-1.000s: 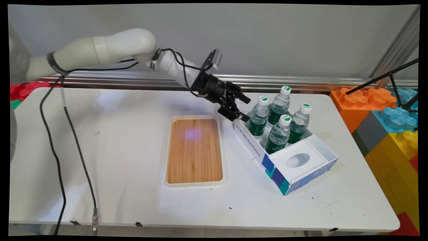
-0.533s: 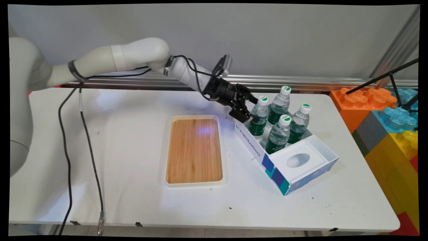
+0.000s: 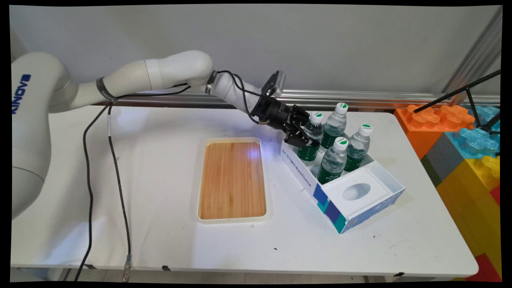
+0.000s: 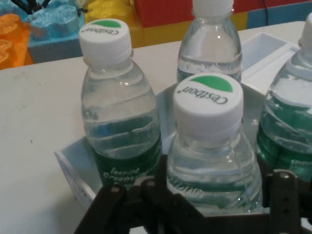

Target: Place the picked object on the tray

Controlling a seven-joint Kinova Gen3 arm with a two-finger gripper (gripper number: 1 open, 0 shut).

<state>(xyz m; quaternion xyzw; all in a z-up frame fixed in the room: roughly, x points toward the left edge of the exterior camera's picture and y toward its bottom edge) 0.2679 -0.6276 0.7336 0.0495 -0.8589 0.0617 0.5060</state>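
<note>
Main view, left to right: bamboo-floored cream tray bare, well apart from action. Your black two-finger gripper reaches in from left, jaws closed around nearest clear green-labelled water bottle, upright, leftmost of four in white cardboard box. Hand view: bottle dead ahead, between fingers.

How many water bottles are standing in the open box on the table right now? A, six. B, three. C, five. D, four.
D: the main view shows four capped bottles upright in the box, the nearest to the arm sitting between the fingers of the gripper, and the others at and.
</note>
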